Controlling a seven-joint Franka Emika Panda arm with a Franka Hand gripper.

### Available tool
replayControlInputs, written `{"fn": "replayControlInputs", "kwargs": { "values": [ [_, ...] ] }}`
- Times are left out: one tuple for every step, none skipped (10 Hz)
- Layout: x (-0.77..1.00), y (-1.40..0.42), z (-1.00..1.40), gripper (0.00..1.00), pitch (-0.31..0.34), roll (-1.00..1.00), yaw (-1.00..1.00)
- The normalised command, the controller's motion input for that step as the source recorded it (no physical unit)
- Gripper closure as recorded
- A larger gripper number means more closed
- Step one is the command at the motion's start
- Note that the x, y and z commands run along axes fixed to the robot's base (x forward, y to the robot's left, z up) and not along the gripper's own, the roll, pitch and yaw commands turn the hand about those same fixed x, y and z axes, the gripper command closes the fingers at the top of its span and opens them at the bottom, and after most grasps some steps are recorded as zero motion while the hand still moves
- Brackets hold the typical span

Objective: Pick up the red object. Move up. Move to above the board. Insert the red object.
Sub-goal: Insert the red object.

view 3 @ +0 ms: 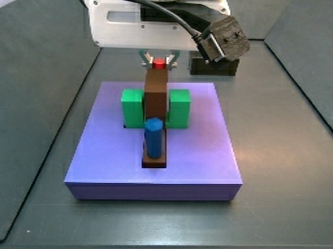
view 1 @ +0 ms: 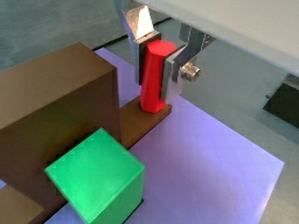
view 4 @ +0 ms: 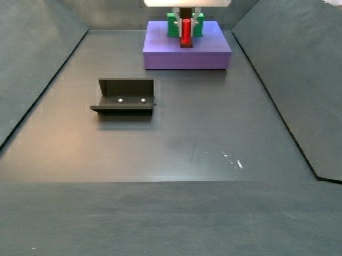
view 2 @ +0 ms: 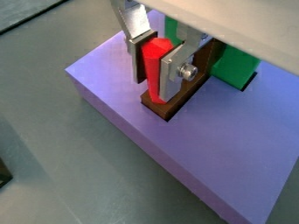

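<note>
The red object (view 1: 153,70) is a short, upright red peg held between the fingers of my gripper (view 1: 153,91), which is shut on it. Its lower end rests on or in the far end of the brown strip (view 1: 138,124) on the lavender board (view 1: 216,162). I cannot tell how deep it sits. Another wrist view shows the same grip: gripper (view 2: 155,89), red object (view 2: 153,59), brown strip (view 2: 170,103), board (view 2: 176,149). In a side view the gripper (view 3: 159,61) is over the board's (view 3: 196,146) far edge.
Two green blocks stand one on each side of the brown strip (view 3: 154,102), and a blue cylinder (view 3: 152,136) stands at the strip's near end. A dark olive box (view 3: 216,66) sits behind the board. The fixture (view 4: 124,97) stands on the grey floor, far from the board (view 4: 187,55).
</note>
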Motion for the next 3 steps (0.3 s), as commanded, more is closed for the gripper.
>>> {"fn": "replayControlInputs", "kwargs": {
  "values": [
    [0.02,-0.07,-0.44,1.0,-0.056,0.03,0.0],
    [0.0,0.0,0.0,1.0,-0.01,0.0,0.0],
    [0.0,0.0,0.0,1.0,0.0,0.0,0.0]
  ]
}}
